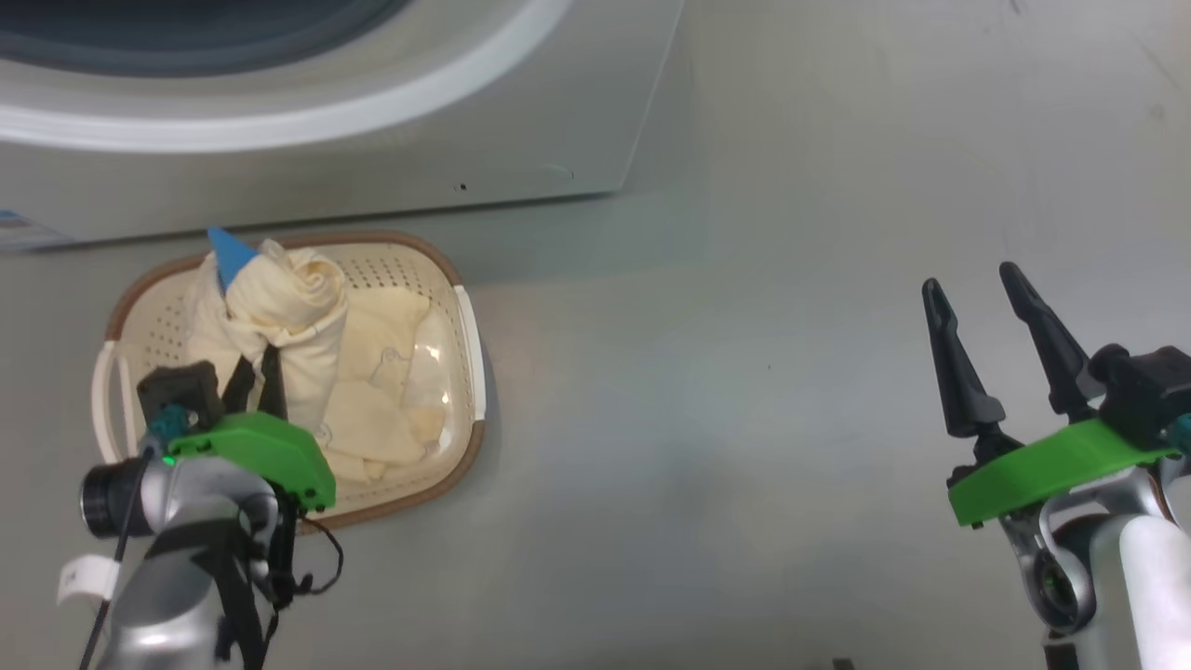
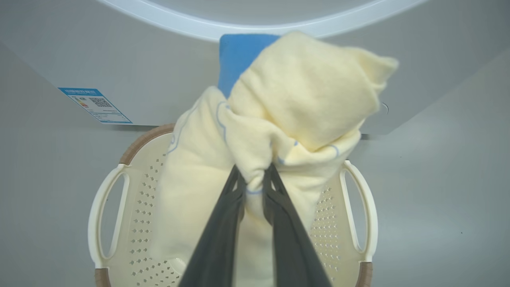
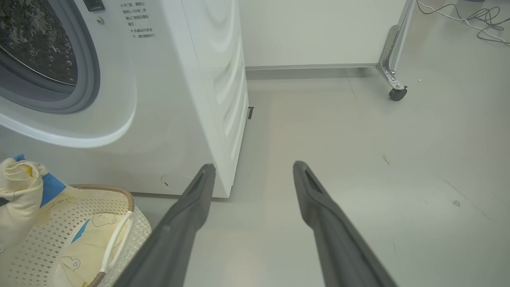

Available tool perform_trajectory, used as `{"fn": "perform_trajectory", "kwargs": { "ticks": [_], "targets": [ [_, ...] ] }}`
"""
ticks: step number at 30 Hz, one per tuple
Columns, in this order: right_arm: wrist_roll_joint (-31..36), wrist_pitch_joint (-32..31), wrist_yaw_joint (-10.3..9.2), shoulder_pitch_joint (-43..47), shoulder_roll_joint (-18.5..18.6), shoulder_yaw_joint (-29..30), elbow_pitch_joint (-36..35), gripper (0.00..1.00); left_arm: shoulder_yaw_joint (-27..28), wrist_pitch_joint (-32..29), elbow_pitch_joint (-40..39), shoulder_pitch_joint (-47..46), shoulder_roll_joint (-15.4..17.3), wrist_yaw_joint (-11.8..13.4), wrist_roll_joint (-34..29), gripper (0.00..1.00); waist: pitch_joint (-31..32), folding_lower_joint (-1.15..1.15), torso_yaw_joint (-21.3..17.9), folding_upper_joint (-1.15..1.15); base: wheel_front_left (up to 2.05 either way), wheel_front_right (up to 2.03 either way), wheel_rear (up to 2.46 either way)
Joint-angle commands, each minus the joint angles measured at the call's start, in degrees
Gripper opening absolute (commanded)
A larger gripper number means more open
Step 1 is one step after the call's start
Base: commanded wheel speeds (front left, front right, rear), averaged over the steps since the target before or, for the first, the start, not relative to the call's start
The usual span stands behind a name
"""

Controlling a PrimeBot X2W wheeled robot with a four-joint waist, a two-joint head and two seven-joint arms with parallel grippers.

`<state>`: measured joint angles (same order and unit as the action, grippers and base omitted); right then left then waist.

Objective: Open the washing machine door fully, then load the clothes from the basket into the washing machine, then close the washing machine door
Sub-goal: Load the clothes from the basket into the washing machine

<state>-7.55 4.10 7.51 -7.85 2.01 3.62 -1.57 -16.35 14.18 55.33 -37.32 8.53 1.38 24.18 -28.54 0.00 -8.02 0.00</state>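
On the grey floor [image 1: 744, 419], close against the front of the washing machine [image 1: 521, 121], sits the basket [image 1: 470, 335], at the left of the scene. The left gripper [image 2: 254, 175] has its two dark fingers pinched narrow on a bunched cream garment [image 2: 303, 99] with a blue patch [image 2: 239, 56]. It holds the garment up over the basket, and the lower folds hang down inside. More of the clothes [image 1: 381, 372] lie flat on the basket's bottom to the right of the held garment, with faint bear outlines on them. A blue label [image 2: 95, 105] is stuck on the machine's front at the lower left.

The right gripper [image 1: 975, 279] is well apart to the right, over bare floor, with its fingers spread wide and holding nothing. Seen from the right wrist, the machine's round opening is uncovered, with the grey rubber seal [image 3: 85, 79] around the steel drum [image 3: 36, 44]. Far to the right a wheeled frame leg [image 3: 394, 59] stands on the floor, and cables [image 3: 470, 20] lie beyond it.
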Motion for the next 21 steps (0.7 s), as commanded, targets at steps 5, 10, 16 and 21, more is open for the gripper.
{"fn": "perform_trajectory", "kwargs": {
  "ticks": [5,10,16,21],
  "targets": [
    [0.5,-1.6,-0.02,3.2,1.6,-1.4,-2.4,1.0,2.4,0.8,-11.0,9.8,1.7,1.8,-1.6,0.0,11.3,0.0,1.8,0.0,0.0,0.0,0.0],
    [0.7,-1.9,-0.02,4.1,1.8,-2.1,-2.6,1.0,2.3,0.7,-15.6,14.9,2.1,2.8,-1.6,0.0,15.8,0.0,1.8,0.0,0.0,0.0,0.0],
    [1.4,-1.9,-0.02,5.3,1.6,-3.7,-3.4,1.0,2.2,-2.2,-22.8,20.9,3.0,4.6,-1.1,0.0,20.3,0.0,1.8,0.0,0.0,0.0,0.0],
    [1.2,-2.5,-0.02,6.3,1.4,-6.2,-4.0,1.0,1.8,-4.9,-28.1,24.6,3.5,6.0,-0.8,0.0,22.8,0.0,2.2,0.0,0.0,0.0,0.0]
  ]
}}
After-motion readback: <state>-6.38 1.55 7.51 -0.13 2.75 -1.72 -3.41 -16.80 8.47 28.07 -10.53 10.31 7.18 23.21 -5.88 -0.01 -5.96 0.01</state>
